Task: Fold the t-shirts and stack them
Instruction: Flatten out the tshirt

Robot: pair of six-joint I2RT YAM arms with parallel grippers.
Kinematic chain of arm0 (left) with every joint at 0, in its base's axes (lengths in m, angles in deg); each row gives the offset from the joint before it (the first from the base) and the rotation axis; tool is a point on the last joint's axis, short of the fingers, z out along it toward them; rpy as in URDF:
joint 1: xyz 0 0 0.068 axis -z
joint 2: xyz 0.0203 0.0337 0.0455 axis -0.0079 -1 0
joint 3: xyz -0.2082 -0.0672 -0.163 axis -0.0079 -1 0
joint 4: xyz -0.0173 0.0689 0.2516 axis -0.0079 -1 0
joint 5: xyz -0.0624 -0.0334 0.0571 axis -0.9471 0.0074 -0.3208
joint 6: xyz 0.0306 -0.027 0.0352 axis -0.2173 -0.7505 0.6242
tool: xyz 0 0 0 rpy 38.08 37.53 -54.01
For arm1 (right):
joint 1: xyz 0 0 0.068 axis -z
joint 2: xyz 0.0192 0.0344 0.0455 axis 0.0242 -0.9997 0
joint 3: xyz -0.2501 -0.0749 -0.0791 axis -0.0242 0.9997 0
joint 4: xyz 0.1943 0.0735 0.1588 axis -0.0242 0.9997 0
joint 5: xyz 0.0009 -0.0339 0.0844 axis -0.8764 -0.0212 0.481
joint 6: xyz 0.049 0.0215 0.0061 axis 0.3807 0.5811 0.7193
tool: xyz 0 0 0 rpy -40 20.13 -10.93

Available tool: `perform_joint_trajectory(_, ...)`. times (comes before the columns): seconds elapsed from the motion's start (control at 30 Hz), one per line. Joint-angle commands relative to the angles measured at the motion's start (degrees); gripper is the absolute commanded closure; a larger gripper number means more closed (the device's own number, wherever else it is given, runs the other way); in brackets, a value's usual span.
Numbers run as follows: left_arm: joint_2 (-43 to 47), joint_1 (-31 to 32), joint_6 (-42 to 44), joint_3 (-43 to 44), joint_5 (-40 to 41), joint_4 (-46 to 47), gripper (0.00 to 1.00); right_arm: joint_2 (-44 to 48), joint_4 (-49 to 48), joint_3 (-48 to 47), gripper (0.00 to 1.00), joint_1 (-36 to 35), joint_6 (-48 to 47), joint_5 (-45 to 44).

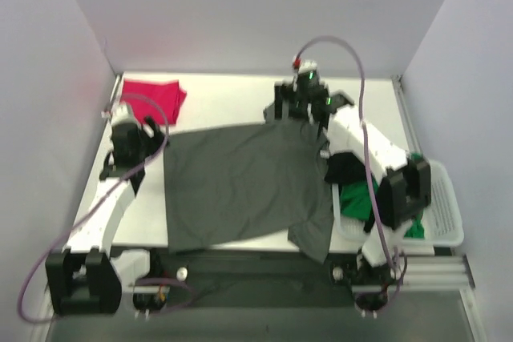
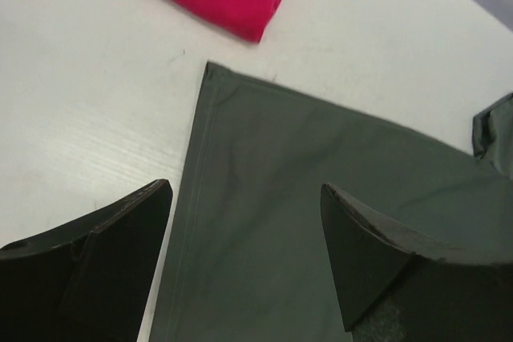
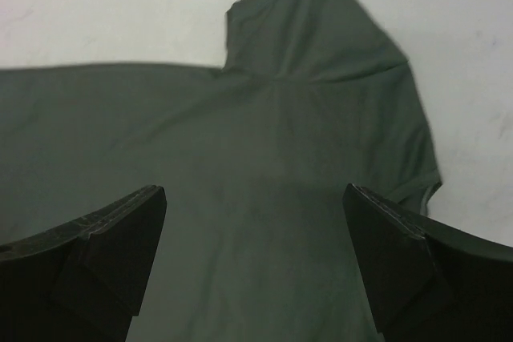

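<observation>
The grey-green t-shirt (image 1: 240, 186) lies spread out flat in the middle of the table (image 1: 224, 94). Its bottom hem is to the L & its sleeves are to the R. One sleeve (image 3: 321, 30) lies flat at the far R corner of the shirt. The other sleeve (image 1: 314, 238) is at the near edge of the table & looks a bit bunched up.

The L gripper (image 2: 244, 238) hangs just over the far L corner of this shirt. Its jaws are wide apart w/ nothing btw them. The hem corner (image 2: 210, 70) lies flat on the table below.

The R gripper (image 3: 255, 230) hangs over the far R part of the shirt, near the flat sleeve. Its jaws are wide apart too & hold nothing.

The red t-shirt (image 1: 156, 95) sits folded at the far L corner of the table. It is near the grey-green one but not touching it.

The white basket (image 1: 445, 226) is at the R side. The black t-shirt (image 1: 346, 167) hangs over its L rim. The green t-shirt (image 1: 357, 198) is in the basket, partly hidden behind the R arm.
</observation>
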Motion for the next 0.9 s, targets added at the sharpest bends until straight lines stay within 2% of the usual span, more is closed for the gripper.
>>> perform_joint_trajectory(0.0, 4.01, 2.05, -1.74, -4.89, -3.44, -0.22, 0.14, 9.07, -4.25, 8.78, 0.00, -5.82, 4.15, -2.13)
perform_joint_trajectory(0.17, 8.85, 7.32, -1.57, -8.41, 1.65, -2.06, 0.14, 14.80, -8.54, 20.91, 0.00, -10.49, 8.72, -2.58)
perform_joint_trajectory(0.23, 8.95, 10.13, -1.39, -8.94, 3.23, -2.77, 0.14, 16.73, -12.06, 26.71, 0.00, -10.85, 11.09, 0.40)
perform_joint_trajectory(0.37, 7.45, 11.11, -1.48, -10.52, -0.44, -0.93, 0.14, 18.06, -15.58, 32.70, 0.00, -11.11, 13.56, 2.17)
perform_joint_trajectory(0.6, 2.62, 11.11, -2.09, -12.80, -5.81, 3.81, 0.13, 14.73, -16.47, 34.20, 0.00, -11.29, 14.62, 2.17)
perform_joint_trajectory(0.87, -11.09, 9.80, -1.65, -8.59, -7.75, 3.38, 0.12, 10.06, -16.29, 32.80, 0.01, -11.29, 17.16, 4.02)
